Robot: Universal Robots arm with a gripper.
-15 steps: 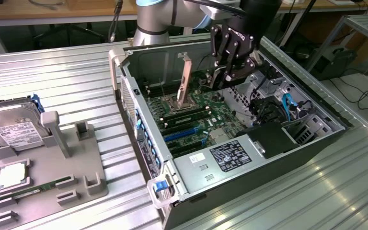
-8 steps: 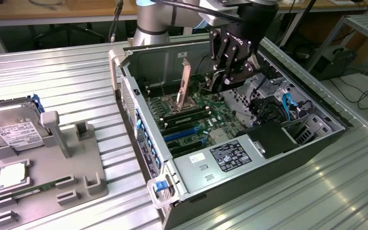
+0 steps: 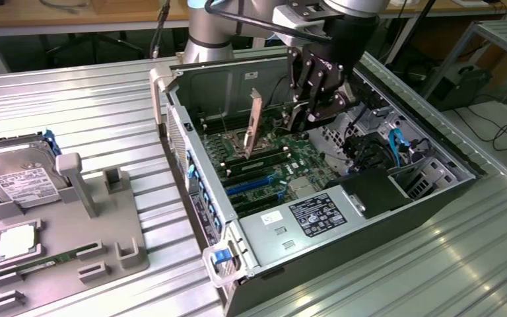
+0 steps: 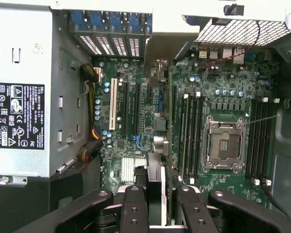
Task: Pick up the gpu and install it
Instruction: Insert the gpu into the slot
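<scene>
Reaching in over the open computer case (image 3: 342, 218) from its far side, the forearm dropping steeply and the wrist turned so that the pincer (image 3: 313, 111) is pointing down into the chassis. Hanging above the motherboard (image 4: 136, 121), near the back wall of the case, clear of the boards beneath.

Pinching narrow on the gpu (image 4: 155, 175) - in the wrist view the two black fingers (image 4: 134, 204) are pressing from either side on a thin dark card seen edge-on, running away from the wrist toward the expansion slots. In the exterior view the card itself is hard to make out beneath the pincer.

Showing on the board, in the wrist view: the white slot (image 4: 112, 104) and the darker slots beside it on one side of the card, the memory slots and the open CPU socket (image 4: 225, 145) on the other. Sitting beside the board, the metal power-supply housing with its black label (image 4: 18, 116).

Lying well apart on the ribbed metal desk (image 3: 103, 125), at the exterior view's left - a grey fixture tray (image 3: 117, 228) carrying a silver hard drive (image 3: 16, 175) with a white label and a long thin green memory stick (image 3: 47, 259).
</scene>
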